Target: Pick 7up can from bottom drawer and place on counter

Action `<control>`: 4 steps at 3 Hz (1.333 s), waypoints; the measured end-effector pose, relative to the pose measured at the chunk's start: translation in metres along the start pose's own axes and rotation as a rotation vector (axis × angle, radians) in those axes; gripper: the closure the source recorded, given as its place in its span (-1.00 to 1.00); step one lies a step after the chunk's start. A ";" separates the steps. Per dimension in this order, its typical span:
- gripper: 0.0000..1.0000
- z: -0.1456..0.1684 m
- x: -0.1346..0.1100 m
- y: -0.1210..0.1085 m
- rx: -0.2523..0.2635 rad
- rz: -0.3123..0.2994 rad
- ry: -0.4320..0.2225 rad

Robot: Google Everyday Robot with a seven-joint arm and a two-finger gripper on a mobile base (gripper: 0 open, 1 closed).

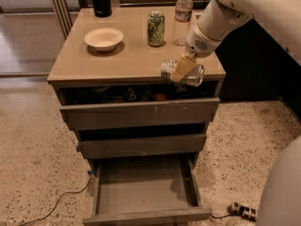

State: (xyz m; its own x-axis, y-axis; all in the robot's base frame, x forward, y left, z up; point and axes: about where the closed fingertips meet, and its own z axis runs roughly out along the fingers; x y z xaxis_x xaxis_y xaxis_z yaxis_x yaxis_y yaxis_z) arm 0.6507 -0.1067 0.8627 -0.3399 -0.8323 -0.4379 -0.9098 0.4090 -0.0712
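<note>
My gripper (182, 70) is shut on the 7up can (195, 74), a small silver-white can held on its side. It hangs just above the front right edge of the tan counter (117, 60). The bottom drawer (143, 189) is pulled fully out below, and its grey inside shows nothing in it. My white arm comes in from the upper right.
On the counter stand a white bowl (104, 38), a green-patterned can (155, 28), a clear plastic bottle (182, 17) and a black bottle (100, 0). The top drawer (138, 112) is partly open with items inside. A power strip (242, 210) lies on the floor at right.
</note>
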 end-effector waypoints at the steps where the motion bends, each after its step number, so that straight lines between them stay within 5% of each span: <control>1: 1.00 -0.007 -0.006 -0.010 0.013 0.004 -0.010; 4: 1.00 0.019 -0.044 -0.036 -0.002 -0.042 -0.073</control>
State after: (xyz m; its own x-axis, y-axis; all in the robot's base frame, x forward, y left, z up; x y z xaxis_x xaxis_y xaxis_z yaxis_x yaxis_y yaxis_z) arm 0.7030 -0.0778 0.8671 -0.2829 -0.8193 -0.4987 -0.9235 0.3732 -0.0892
